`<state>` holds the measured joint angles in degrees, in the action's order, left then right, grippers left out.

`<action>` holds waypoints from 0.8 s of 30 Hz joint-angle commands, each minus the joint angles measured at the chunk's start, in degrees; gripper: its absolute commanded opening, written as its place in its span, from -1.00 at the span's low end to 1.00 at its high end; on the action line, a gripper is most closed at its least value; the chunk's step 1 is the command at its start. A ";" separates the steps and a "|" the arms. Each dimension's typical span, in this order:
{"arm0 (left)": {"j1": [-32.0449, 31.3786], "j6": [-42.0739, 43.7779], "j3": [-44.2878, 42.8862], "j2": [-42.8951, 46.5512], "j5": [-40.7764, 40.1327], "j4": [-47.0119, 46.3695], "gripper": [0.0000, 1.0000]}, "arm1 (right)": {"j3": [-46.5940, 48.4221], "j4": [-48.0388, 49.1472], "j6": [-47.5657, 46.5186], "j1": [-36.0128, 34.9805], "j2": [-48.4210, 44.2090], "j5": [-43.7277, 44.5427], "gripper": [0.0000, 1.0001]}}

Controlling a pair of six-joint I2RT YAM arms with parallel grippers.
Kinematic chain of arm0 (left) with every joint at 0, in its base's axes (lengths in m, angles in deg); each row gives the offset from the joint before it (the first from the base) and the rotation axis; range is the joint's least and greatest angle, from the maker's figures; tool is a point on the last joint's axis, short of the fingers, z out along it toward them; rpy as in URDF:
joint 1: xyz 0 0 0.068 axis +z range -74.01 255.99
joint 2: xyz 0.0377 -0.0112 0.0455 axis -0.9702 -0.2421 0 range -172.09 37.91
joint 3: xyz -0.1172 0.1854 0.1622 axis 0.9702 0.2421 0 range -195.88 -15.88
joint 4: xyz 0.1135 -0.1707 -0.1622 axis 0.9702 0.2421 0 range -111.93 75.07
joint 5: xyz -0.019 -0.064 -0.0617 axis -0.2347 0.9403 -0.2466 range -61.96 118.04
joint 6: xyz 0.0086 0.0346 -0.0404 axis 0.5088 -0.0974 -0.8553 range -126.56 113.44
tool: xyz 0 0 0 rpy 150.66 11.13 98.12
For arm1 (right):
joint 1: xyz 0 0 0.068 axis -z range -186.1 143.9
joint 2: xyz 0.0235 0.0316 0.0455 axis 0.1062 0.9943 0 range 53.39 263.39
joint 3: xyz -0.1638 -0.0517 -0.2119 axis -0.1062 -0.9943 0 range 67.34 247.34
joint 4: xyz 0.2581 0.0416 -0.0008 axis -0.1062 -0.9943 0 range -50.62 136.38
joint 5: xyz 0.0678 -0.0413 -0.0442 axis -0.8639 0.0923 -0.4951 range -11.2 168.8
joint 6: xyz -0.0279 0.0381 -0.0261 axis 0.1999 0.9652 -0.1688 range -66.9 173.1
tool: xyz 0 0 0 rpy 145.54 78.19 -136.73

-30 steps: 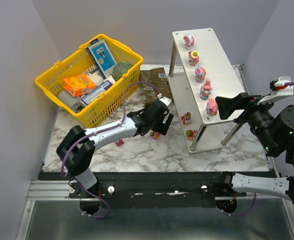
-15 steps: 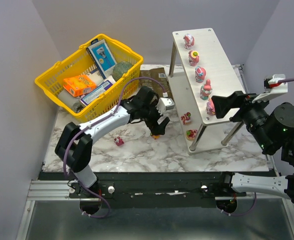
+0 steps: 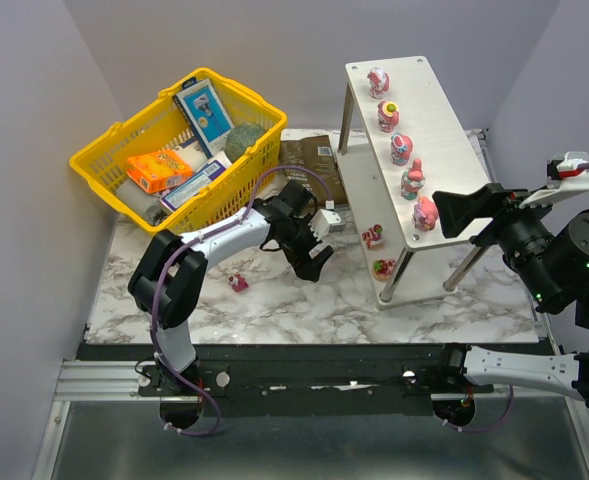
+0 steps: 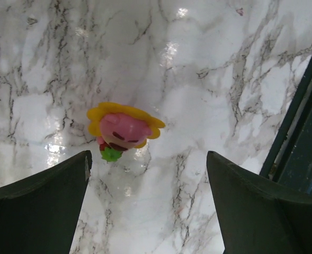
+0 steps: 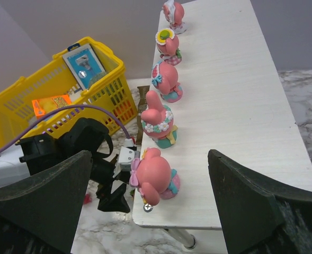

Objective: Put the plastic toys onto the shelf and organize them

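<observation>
Left pincer [image 4: 148, 159] hangs wide open over the desk [image 4: 224, 79], pink yellow-petaled toy [image 4: 125, 128] just ahead, between its fingers [image 4: 39, 201].

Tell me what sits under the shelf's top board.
On the lower board's exposed edge stand a pink-red toy and a toy with green. The top board hides the rest of that tier.

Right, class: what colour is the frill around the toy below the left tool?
Yellow; the toy shows best in the left wrist view.
</observation>
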<state>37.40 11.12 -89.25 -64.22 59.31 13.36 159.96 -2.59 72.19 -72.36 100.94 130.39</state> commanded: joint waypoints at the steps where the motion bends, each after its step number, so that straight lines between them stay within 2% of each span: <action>1: 0.62 -1.67 1.29 -1.41 -4.98 -5.84 0.87 | -0.16 0.54 0.42 0.25 0.00 0.26 0.94; 5: 0.88 -1.94 1.47 -2.46 -4.03 -6.55 0.78 | 0.02 0.45 0.07 0.17 -0.09 0.70 0.94; 11: 0.80 -3.69 1.82 -4.13 -4.46 -8.13 0.52 | -0.42 0.45 0.24 0.17 -0.53 1.14 0.94; 13: 0.80 -6.50 2.95 -3.96 -7.70 -10.67 0.39 | -0.60 0.45 0.51 0.17 -0.79 1.23 0.94; 15: 0.80 -10.09 4.19 -3.61 -10.33 -13.73 0.35 | -0.95 0.45 0.68 0.17 -1.14 1.23 0.94; 20: 0.71 -20.37 7.71 -2.90 -16.31 -19.46 0.30 | -2.09 0.45 1.91 0.17 -1.93 1.49 0.94; 24: 0.62 -24.79 8.76 -2.64 -18.17 -21.66 0.28 | -2.62 0.45 2.09 0.17 -2.29 1.58 0.94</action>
<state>37.79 -6.02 -82.10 -67.56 47.11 -4.33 158.19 -2.59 72.97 -72.36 99.28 130.46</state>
